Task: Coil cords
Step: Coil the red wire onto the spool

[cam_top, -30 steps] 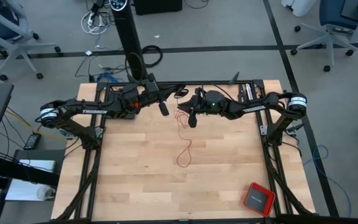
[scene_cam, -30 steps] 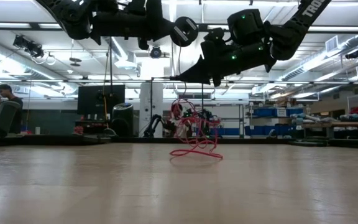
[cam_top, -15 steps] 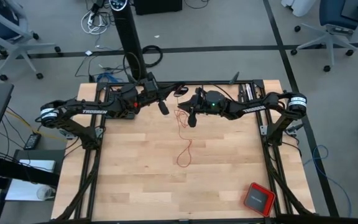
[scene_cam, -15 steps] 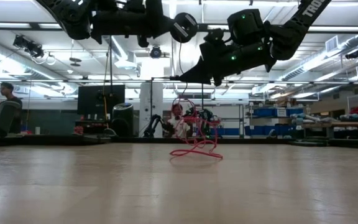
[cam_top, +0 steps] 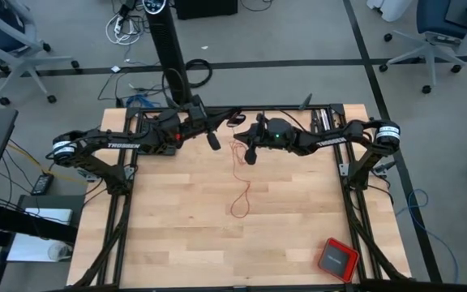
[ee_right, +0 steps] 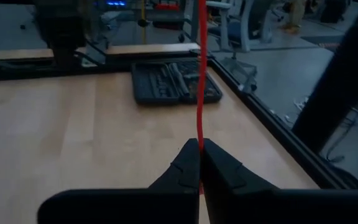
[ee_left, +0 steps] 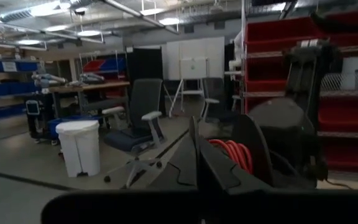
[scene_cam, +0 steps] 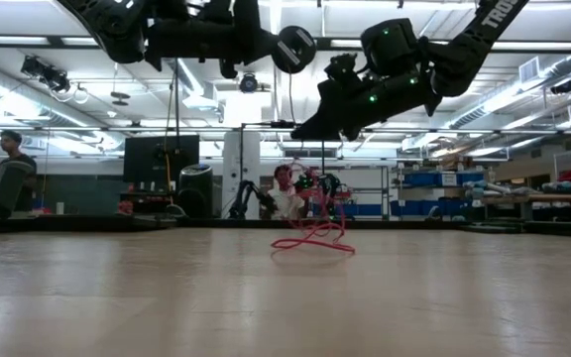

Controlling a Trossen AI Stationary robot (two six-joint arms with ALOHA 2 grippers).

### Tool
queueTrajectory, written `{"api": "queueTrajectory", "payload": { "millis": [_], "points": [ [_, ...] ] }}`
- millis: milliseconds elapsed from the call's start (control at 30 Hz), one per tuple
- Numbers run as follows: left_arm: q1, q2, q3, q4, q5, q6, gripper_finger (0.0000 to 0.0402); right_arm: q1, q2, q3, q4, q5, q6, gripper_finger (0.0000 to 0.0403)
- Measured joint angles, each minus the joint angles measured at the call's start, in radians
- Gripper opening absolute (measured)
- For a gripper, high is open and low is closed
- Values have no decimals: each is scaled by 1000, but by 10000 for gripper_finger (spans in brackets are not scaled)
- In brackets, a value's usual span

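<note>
One thin red cord (cam_top: 238,182) runs from high between the arms down to slack loops (scene_cam: 313,238) that lie on the wooden table (cam_top: 177,235). My left gripper (scene_cam: 288,63) is raised at the far middle and shut on the cord's spool. Just below and to its right, my right gripper (ee_right: 199,144) is shut on the same cord lower down. In the right wrist view the cord (ee_right: 199,68) runs straight away from the fingers. In the left wrist view my left gripper (ee_left: 197,140) shows shut fingers, and the cord shows wound on a black spool beside them. My left gripper holds the cord's black spool; the hold itself is too small to make out. The cord hangs straight down from it to my right gripper, clear of the table. My right gripper pinches a single strand (ee_right: 199,138) between its two fingertips. The fingers come from the table's right, slanting a little down, and lie across the cord. Above them the cord is taut; below, it drops in slack loops onto the table.
A red square box with a dark top (cam_top: 336,259) lies at the near right corner. A black tool case (ee_right: 176,81) lies by a table edge in the right wrist view. Bare wood spreads over the table's near half (cam_top: 185,243). A person (scene_cam: 8,149) sits far off.
My right gripper has shut its fingers on the cord and tipped slightly downward, staying in place. The stretch between the two grippers now stands straight, and the loops below it still lie on the table.
</note>
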Motion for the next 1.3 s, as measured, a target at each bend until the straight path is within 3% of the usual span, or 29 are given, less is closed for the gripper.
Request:
{"api": "queueTrajectory", "payload": {
  "millis": [233,467,733,900,1100,1300],
  "points": [
    [1,0,0,-71,0,38,0,-34,-15,0,-87,76,1,1],
    [2,-13,0,-193,-4,132,0,-98,-110,0,-232,163,-20,1],
    [24,-13,0,-234,-22,147,0,-121,-185,22,-193,151,-110,1],
    [42,-13,0,-263,21,104,0,-122,-185,50,-185,204,-128,1],
    [43,-13,0,-321,-5,129,0,-108,-191,51,-173,167,-130,2],
    [44,-13,0,-331,-126,163,0,-64,-191,51,-95,81,-103,2]
  ]
}}
